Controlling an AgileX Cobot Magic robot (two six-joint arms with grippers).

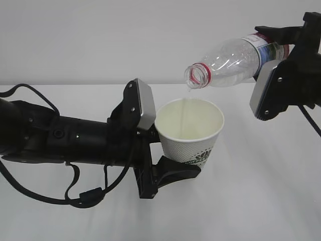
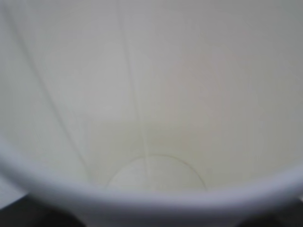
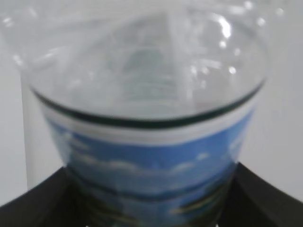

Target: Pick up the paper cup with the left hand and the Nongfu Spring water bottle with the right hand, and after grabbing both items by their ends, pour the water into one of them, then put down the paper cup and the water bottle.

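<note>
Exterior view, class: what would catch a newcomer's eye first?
The tilted water bottle at upper right, held by the right gripper, sends a thin stream of water into the paper cup at centre. The left gripper holds that cup up above the white table.

bottle (image 1: 235, 57) mouth above cup (image 1: 190, 131) | cup left | bottle right

black left hand (image 1: 173, 170), grey wrist plate, looping cables; black right hand (image 1: 286, 37)
</note>
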